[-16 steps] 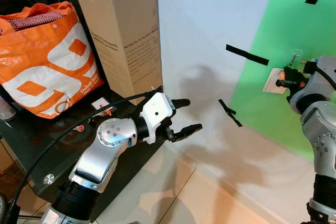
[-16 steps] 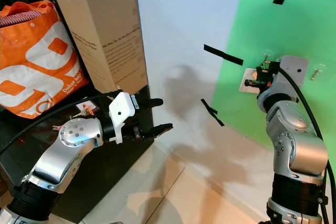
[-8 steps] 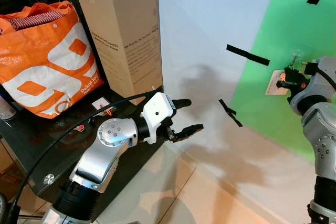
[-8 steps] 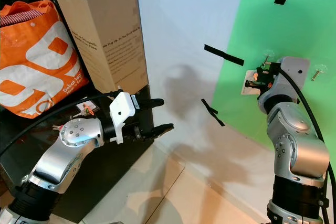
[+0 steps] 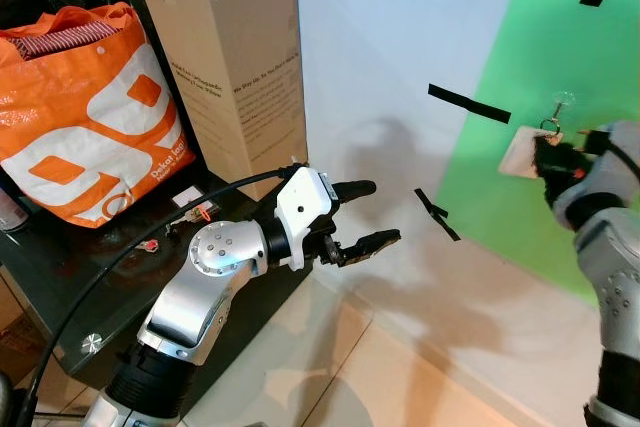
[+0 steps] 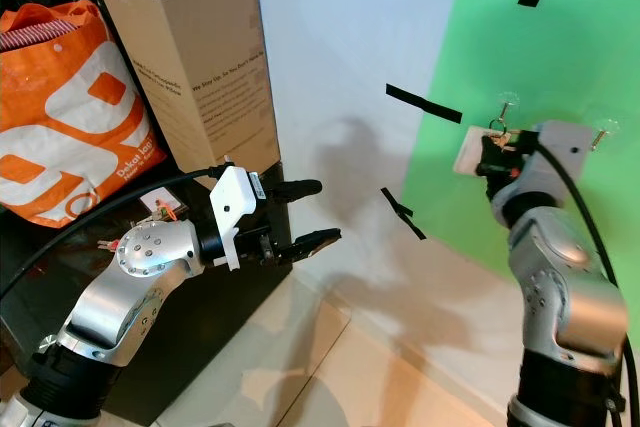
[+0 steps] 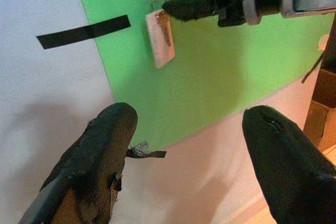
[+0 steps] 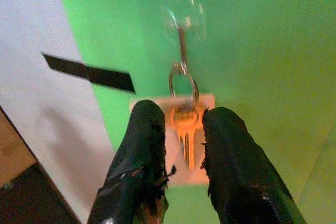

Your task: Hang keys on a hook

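Keys hanging on hook point(image 8: 182, 35), right hand point(image 8: 181, 129) open around them, left hand point(image 5: 360, 217) spread, orange bag point(image 5: 85, 112) holding cloth

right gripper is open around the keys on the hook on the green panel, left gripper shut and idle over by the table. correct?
One thing is off: the left gripper is open, not shut. The left wrist view shows its fingers spread wide apart with nothing between them. The rest stands: the right gripper is open around the keys on the hook on the green panel.

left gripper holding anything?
No: the left gripper is open in the left wrist view, its two black fingers spread wide with just wall between them.
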Motion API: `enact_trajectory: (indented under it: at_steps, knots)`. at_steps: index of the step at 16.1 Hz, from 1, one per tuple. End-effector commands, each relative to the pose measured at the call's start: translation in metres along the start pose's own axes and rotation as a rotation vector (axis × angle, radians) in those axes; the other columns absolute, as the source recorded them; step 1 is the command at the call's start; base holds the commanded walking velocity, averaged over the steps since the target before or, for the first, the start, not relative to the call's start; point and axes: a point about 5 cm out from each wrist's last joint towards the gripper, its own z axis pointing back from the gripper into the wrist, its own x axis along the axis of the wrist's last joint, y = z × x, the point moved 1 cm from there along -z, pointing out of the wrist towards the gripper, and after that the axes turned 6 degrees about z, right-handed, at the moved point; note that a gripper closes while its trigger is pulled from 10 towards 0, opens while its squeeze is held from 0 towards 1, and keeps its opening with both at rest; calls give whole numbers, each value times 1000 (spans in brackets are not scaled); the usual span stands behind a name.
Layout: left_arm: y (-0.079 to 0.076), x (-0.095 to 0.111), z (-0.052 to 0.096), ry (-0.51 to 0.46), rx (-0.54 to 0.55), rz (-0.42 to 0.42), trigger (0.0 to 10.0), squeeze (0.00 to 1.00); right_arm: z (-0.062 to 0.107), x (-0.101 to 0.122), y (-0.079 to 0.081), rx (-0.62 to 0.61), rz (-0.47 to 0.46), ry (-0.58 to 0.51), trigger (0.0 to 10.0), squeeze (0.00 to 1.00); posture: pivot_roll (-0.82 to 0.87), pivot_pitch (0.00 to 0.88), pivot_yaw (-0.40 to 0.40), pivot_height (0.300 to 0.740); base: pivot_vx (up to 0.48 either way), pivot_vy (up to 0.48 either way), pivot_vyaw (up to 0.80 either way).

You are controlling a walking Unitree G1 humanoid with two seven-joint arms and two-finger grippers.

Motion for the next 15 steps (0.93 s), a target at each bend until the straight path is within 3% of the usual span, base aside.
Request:
enact_trajectory:
  at_steps: [1,4,6,7,10,11,12,15]
  knots:
    - [1,4,2,-1,6,-15,10000,0,5,7,4,29,-6,-60,10000,1000,-201,0,54,740,0,0,0]
    - [9,-5,11,17,124,-6,10000,0,23,1,16,101,14,-75,10000,1000,-200,0,59,740,0,0,0]
    - [24,-19,24,55,336,1,10000,0,36,-16,32,174,70,-40,10000,1000,-191,0,55,740,0,0,0]
    - [34,-30,42,88,495,17,10000,0,45,-44,46,206,102,25,10000,1000,-172,0,42,740,0,0,800]
    - [33,-39,54,106,588,9,10000,0,45,-65,53,179,156,57,10000,1000,-149,0,25,740,0,0,800]
    - [28,-51,64,127,673,35,10000,0,48,-75,63,211,112,92,10000,1000,-143,0,11,740,0,0,800]
    - [24,-56,67,144,715,27,10000,0,50,-80,66,209,141,110,10000,1000,-145,0,7,740,0,0,800]
    - [20,-62,68,129,787,31,10000,0,55,-89,68,224,149,122,10000,1000,-155,0,3,740,0,0,800]
